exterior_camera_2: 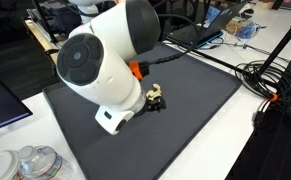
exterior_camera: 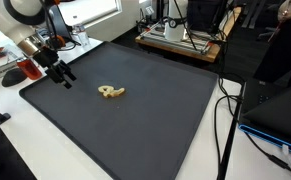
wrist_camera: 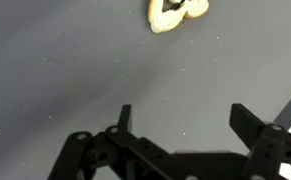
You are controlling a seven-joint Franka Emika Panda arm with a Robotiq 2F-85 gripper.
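Note:
A small tan pretzel-shaped object (exterior_camera: 111, 93) lies on the dark grey mat (exterior_camera: 135, 120), near its middle. In the wrist view it sits at the top edge (wrist_camera: 179, 13). My gripper (exterior_camera: 62, 70) hovers above the mat's left end, open and empty, with its two black fingers spread apart (wrist_camera: 182, 120) and only bare mat between them. The object lies apart from the fingers, some way ahead of them. In an exterior view the arm's white body (exterior_camera_2: 100, 60) hides part of the scene; the gripper tip (exterior_camera_2: 155, 98) shows just past it.
A red object and a plate (exterior_camera: 15, 68) stand beside the mat's left end. A wooden frame with equipment (exterior_camera: 180, 38) is at the back. Cables (exterior_camera: 225, 110) run along the mat's right side, next to a laptop (exterior_camera: 280, 115). Clear plastic containers (exterior_camera_2: 30, 162) stand near a mat corner.

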